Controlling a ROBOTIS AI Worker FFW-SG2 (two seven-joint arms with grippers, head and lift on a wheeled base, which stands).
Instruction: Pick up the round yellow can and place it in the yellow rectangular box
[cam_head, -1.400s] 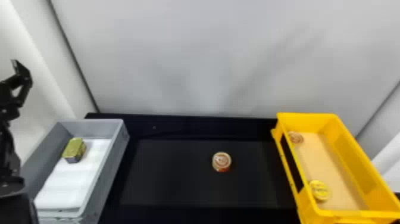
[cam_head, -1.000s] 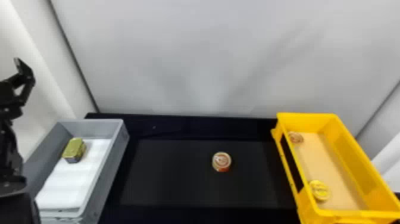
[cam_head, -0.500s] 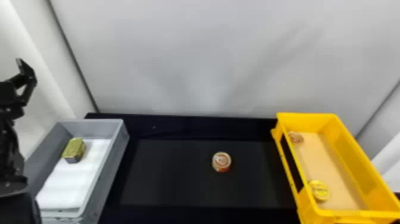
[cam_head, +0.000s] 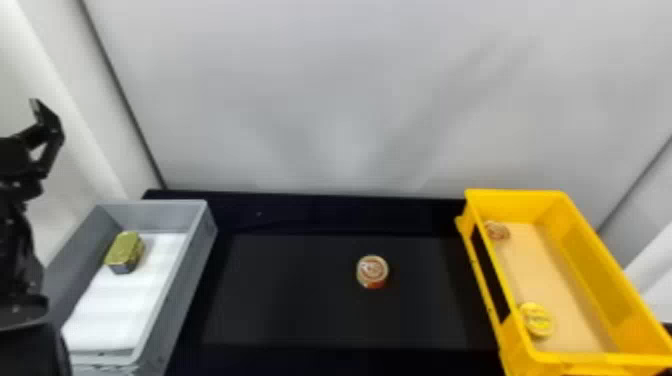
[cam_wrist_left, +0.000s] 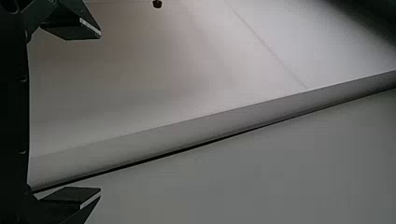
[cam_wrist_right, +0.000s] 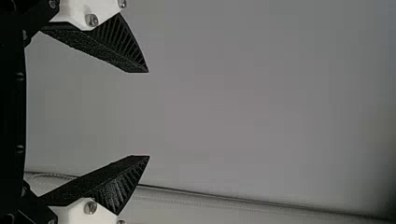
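Left claw slightly farther inward, wide-spread in its own wrist view.

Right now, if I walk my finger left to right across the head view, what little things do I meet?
Greenish tin in the grey box → red-and-cream can → brownish can in the yellow box → round yellow can, same box.
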